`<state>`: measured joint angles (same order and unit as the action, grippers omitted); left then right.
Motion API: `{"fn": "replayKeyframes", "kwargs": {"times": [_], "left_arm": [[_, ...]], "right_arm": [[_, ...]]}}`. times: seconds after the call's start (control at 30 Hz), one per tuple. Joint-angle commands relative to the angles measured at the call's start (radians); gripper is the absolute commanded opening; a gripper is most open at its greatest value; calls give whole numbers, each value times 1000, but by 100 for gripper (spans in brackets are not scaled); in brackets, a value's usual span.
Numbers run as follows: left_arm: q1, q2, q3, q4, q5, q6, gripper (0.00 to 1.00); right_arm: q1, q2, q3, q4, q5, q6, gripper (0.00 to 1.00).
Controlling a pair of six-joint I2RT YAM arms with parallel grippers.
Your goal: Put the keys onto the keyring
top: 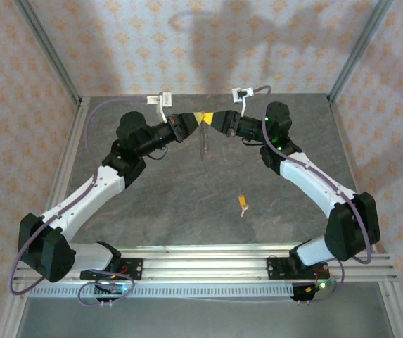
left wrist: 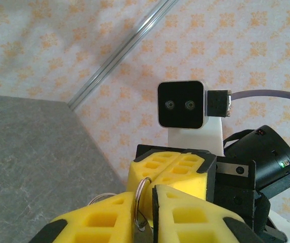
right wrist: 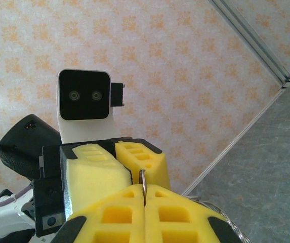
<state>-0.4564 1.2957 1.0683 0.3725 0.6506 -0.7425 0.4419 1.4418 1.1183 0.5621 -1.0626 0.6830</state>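
Yellow foam on two pairs of fingers, tip to tip at 12 o'clock above the grey table. On the right gripper: pressed flat together, pinching one thin wire keyring in the seam. On the left gripper: set narrowly apart, that one ring's loop upright in the gap. Hard to tell whether pinched there or merely straddled. One key, orange-headed with a pale blade, flat on the table toward 4 o'clock from its middle, well apart from both grippers. In count: two arms, two grippers, one ring, one key on the table.
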Motion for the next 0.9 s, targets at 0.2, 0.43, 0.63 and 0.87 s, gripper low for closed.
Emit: {"fn": "replayKeyframes", "kwargs": {"times": [0.2, 0.43, 0.63, 0.87], "left_arm": [[-5, -29, 0, 20, 20, 36, 0], [-5, -22, 33, -44, 10, 92, 0], [-5, -11, 99, -136, 66, 198, 0], [-5, 36, 229, -317, 168, 349, 0]], "right_arm": [[-6, -40, -9, 19, 9, -31, 0], [-68, -104, -14, -91, 87, -53, 43], [-153, -196, -82, -157, 165, -29, 50], [-162, -227, -113, -153, 75, -52, 49]]}}
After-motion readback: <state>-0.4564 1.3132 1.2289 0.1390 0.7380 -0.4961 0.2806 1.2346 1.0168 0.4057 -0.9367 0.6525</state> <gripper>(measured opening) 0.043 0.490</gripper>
